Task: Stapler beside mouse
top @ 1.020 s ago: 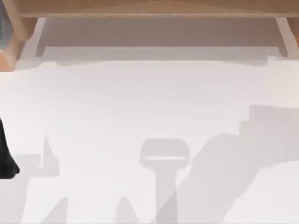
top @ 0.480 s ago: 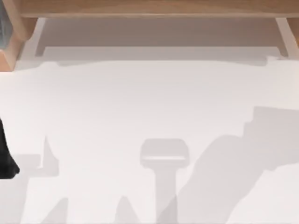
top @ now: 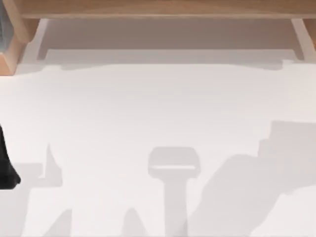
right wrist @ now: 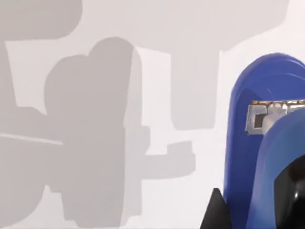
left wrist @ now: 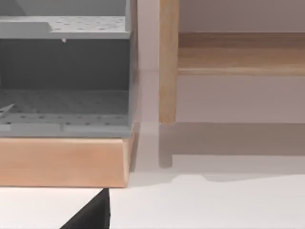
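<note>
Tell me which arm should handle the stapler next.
Right, most likely. In the right wrist view the blue stapler is held in that arm's gripper, above the white table. The left arm sits at the table's left edge, facing a grey shelf.

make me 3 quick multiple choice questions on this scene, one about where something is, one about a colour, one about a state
1. In the top view, where does the dark part of the left arm sit?
A. at the table's left edge
B. in the middle of the table
C. at the right edge

2. What colour is the stapler body in the right wrist view?
A. red
B. blue
C. green

3. How does the stapler's front end look in the right wrist view?
A. a metal staple channel is exposed between its two blue parts
B. wrapped in tape
C. broken in two pieces

Answers:
1 A: the dark shape touches the left border over the white table.
2 B: both the base and upper arm are plainly blue.
3 A: a silvery metal strip shows under the upper blue part.
</note>
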{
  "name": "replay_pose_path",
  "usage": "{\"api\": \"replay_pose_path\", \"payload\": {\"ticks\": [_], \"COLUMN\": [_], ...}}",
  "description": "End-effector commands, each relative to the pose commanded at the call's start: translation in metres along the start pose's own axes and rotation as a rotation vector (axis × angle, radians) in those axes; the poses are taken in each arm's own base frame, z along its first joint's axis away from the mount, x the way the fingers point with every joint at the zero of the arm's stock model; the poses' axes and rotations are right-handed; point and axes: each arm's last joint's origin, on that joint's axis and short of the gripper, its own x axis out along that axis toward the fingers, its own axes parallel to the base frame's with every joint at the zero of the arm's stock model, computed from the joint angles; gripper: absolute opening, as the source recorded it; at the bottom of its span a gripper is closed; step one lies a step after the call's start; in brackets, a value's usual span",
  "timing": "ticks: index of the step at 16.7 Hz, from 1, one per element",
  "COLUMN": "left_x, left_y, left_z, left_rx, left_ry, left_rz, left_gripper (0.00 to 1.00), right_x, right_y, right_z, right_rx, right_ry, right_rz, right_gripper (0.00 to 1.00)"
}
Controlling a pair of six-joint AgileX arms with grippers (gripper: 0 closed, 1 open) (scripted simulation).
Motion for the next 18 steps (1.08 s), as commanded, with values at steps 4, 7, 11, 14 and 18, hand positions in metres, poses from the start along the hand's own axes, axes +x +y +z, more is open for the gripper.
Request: {"api": "replay_pose_path", "payload": {"ticks": [4,7,11,14,18], "left_x": [0.0,0.0,0.0,0.0,0.0], "left_y": [0.0,0.0,0.0,0.0,0.0], "left_z": [0.0,0.0,0.0,0.0,0.0], "left_rx": [0.0,0.0,0.0,0.0,0.0], "left_ry": [0.0,0.0,0.0,0.0,0.0], "left_rz": [0.0,0.0,0.0,0.0,0.0], "left_gripper": [1.0,1.0,1.0,1.0,1.0], "right_x": [-0.006,-0.005,0.007,0.022,0.046], "right_y": [-0.006,-0.006,0.001,0.011,0.021], "right_z": [0.0,0.004,0.014,0.021,0.021], "right_rx": [0.017,0.001,-0.044,-0.086,-0.118], "right_ry": [-0.023,-0.044,-0.061,-0.061,-0.023], "right_rz": [-0.015,-0.018,-0.006,0.014,0.04], "right_gripper": [0.0,0.0,0.0,0.0,0.0]}}
